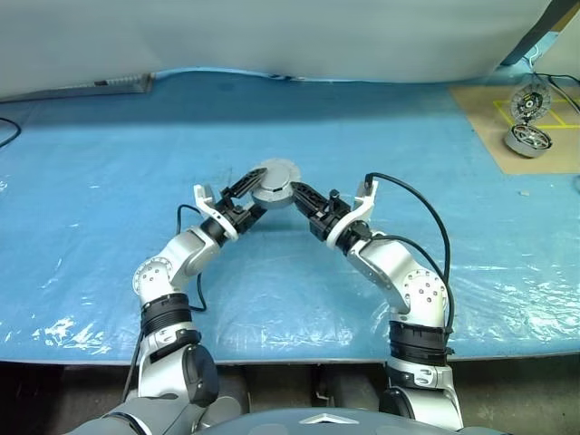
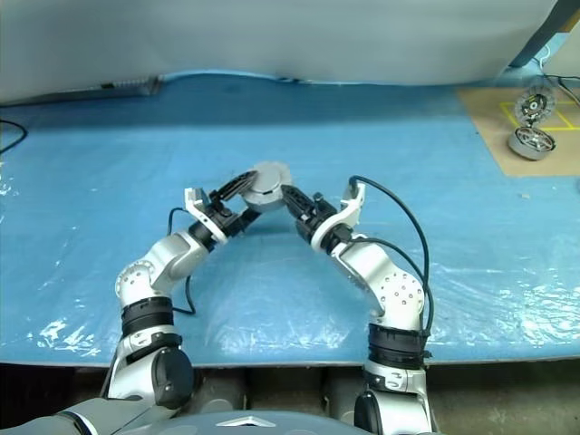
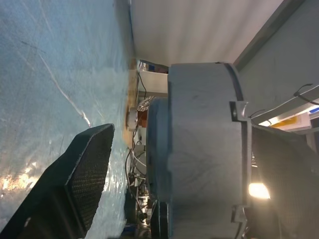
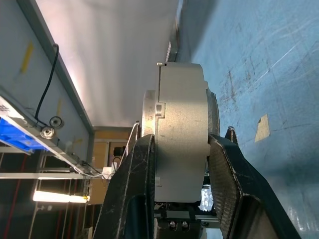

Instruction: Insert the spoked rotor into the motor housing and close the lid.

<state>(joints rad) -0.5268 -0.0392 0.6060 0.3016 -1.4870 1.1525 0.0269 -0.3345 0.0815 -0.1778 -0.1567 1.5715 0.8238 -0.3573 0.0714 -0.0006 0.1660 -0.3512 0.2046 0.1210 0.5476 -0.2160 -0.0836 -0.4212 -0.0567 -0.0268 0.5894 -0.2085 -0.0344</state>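
Right gripper (image 1: 299, 193) clamps the closed motor housing (image 1: 273, 184) — rotor unseen inside — left gripper (image 1: 246, 192) spread wide.

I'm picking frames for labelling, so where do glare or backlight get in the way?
Left eye view: sheen patches on the blue table cover. Left wrist view: a bright lamp flares beside the motor housing, whose side is dim. Right wrist view: the housing is evenly lit, and the right gripper clamps it in clear view.

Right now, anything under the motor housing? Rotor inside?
The motor housing is held off the blue table cover by the right gripper; nothing beneath but cover. The lid looks closed, hiding the inside.
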